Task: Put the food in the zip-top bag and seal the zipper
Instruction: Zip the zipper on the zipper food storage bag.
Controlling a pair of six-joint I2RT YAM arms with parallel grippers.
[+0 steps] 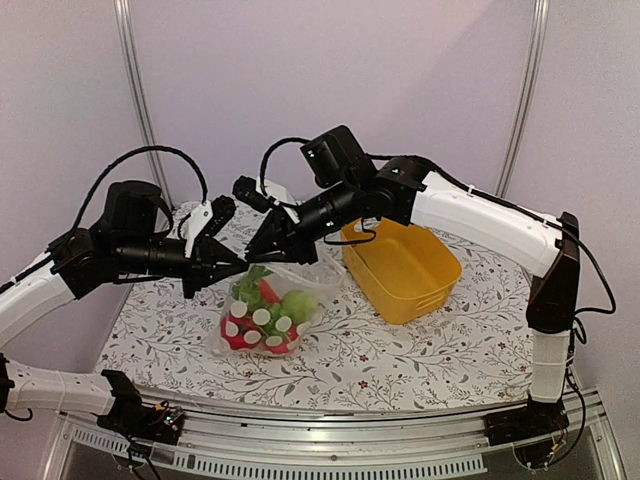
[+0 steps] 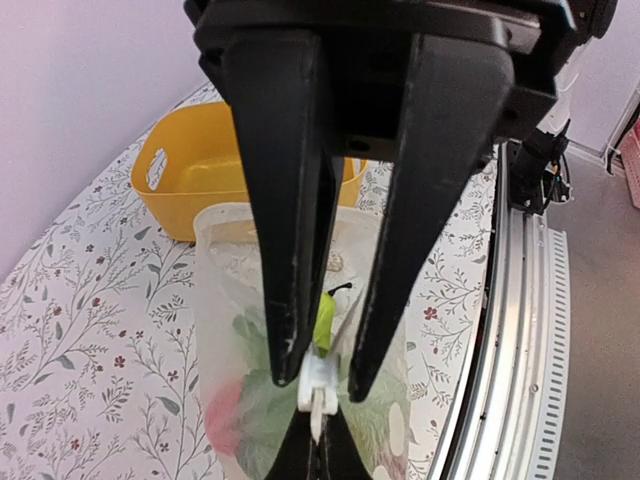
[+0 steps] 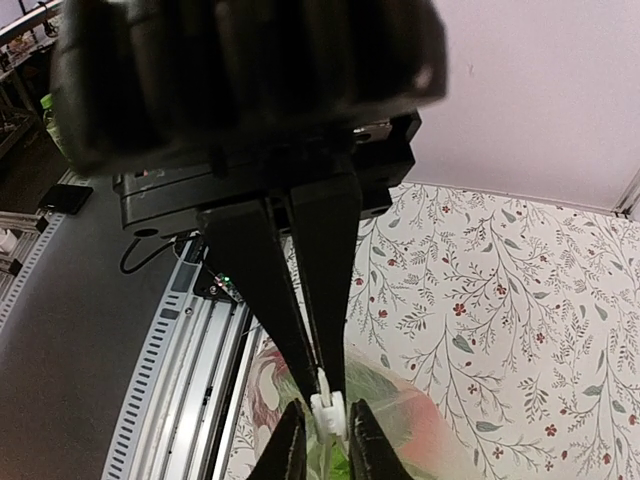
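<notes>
Left arm [image 1: 35, 292] folds out past the left edge and comes back in, forearm rising rightward, wrist about level and pointing right. The left gripper [image 2: 320, 385] is fully clamped, fingers forming a narrow V that converges at the tips. Right arm [image 1: 480, 215] goes straight up from its base, then runs long up-left across the table, wrist pitched down-left. The right gripper [image 3: 328, 392] is pinched nearly tight, and the two grippers meet tip to tip, each pair of fingers reaching down from the top of the other's wrist view.
</notes>
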